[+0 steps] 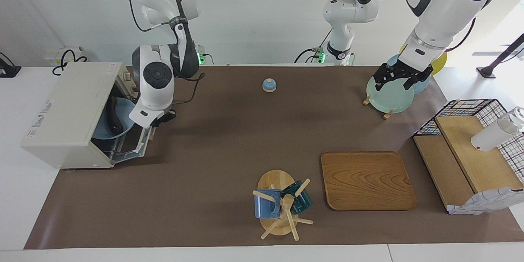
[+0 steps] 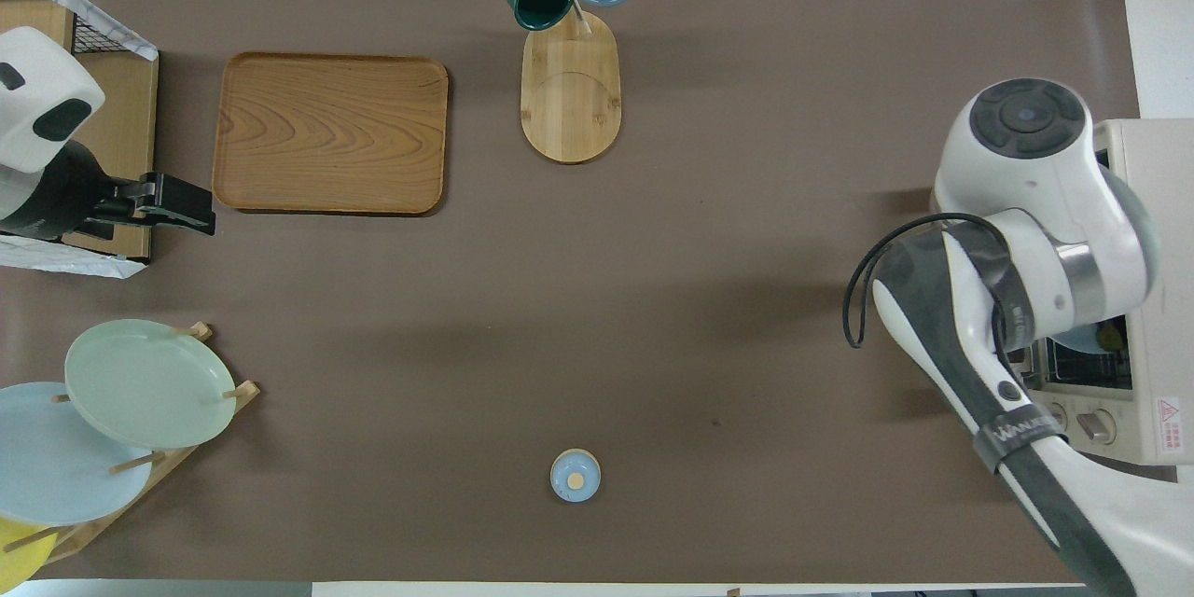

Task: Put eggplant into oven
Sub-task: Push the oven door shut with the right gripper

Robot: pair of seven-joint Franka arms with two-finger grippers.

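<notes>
The cream-white oven (image 1: 67, 110) stands at the right arm's end of the table with its glass door (image 1: 131, 145) dropped open. The dark eggplant (image 1: 114, 116) lies on a light blue plate (image 1: 123, 125) inside the oven. My right gripper (image 1: 159, 118) is at the oven's opening, just over the open door, beside the plate's rim. In the overhead view the right arm covers the opening of the oven (image 2: 1157, 373). My left gripper (image 1: 399, 78) waits open and empty high up near the plate rack (image 1: 387, 97).
A small blue bell (image 1: 269, 85) sits on the brown mat near the robots. A wooden tray (image 1: 366, 180) and a mug tree (image 1: 280, 206) with two mugs stand farther out. A wire basket with wooden shelves (image 1: 470, 159) and a white bottle is at the left arm's end.
</notes>
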